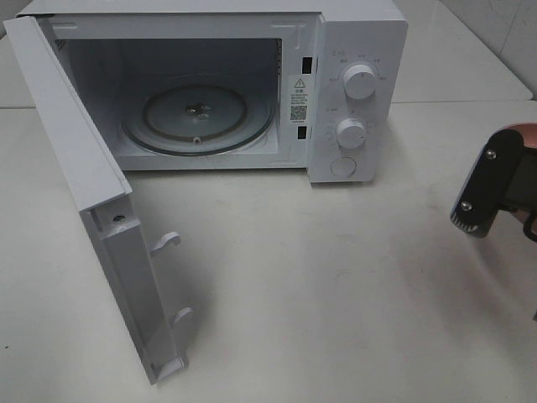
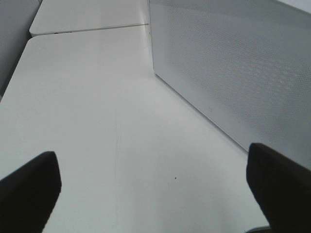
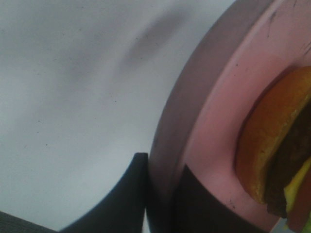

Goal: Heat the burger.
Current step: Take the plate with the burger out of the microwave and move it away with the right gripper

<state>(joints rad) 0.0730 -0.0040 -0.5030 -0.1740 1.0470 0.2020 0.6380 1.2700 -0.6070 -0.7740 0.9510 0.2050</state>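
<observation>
The burger lies on a round pink plate; its orange-brown bun, dark patty and yellow cheese edge show in the right wrist view. My right gripper is shut on the plate's rim, with one finger on each side of it. In the exterior high view this gripper is at the far right edge, above the table, with only a sliver of the pink plate showing; the burger is out of frame there. My left gripper is open and empty over bare table, beside the microwave door.
The white microwave stands at the back of the table. Its door is swung wide open toward the front left, and the glass turntable inside carries nothing. Two knobs sit on its right panel.
</observation>
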